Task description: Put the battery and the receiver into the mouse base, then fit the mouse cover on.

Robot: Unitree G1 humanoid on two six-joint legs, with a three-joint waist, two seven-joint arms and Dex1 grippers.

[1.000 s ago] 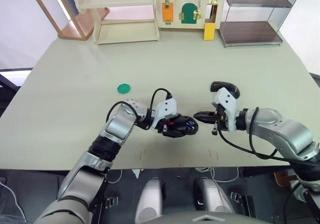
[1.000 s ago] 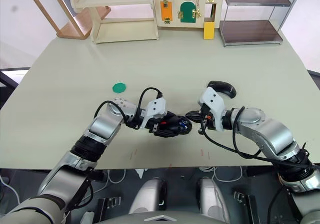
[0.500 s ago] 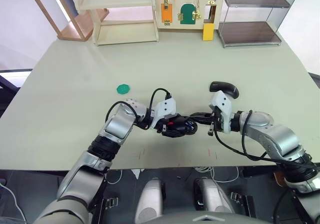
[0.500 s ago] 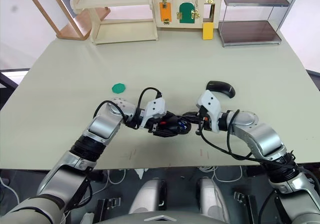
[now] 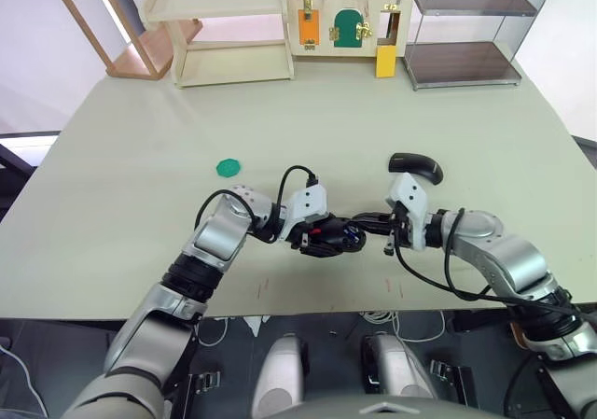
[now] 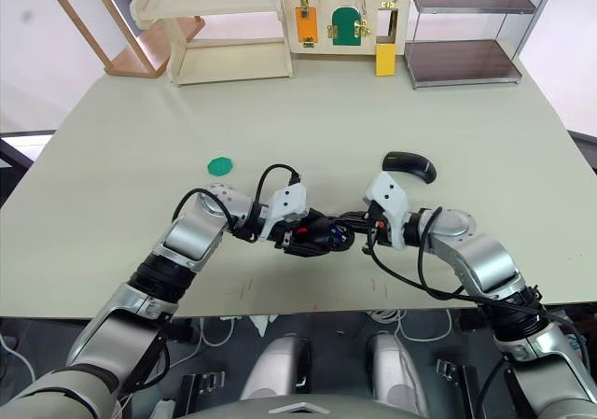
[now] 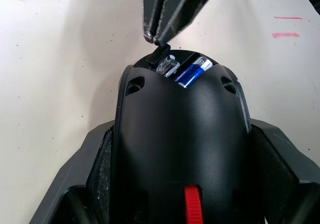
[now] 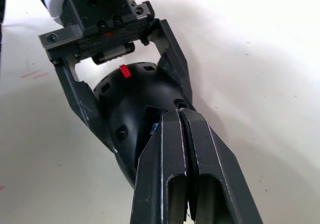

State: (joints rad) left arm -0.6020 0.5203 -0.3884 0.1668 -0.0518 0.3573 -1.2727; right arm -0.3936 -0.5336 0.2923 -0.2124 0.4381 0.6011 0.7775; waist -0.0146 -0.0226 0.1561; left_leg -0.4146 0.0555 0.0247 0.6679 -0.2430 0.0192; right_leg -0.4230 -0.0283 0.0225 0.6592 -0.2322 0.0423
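Observation:
My left gripper (image 5: 326, 236) is shut on the mouse base (image 5: 331, 233), holding it just above the table near the front edge. The base's black body with its red part (image 7: 192, 205) faces the left wrist view. The blue battery (image 7: 192, 72) lies inside the base's open end. My right gripper (image 5: 360, 221) is shut, its fingertips at a small black and silvery piece, the receiver (image 7: 165, 59), right at that opening beside the battery. The mouse cover (image 5: 415, 165), a glossy black arched shell, rests on the table just behind my right gripper.
A small green disc (image 5: 229, 167) lies on the table to the left. Along the far edge stand a wooden shelf (image 5: 224, 27), a board with latches (image 5: 350, 22) and a wire-frame shelf (image 5: 466, 36). The table's front edge (image 5: 308, 309) is close below the arms.
My right gripper has moved left, bringing its shut fingertips from a short way off up to the open end of the mouse base. The left gripper has held the base still.

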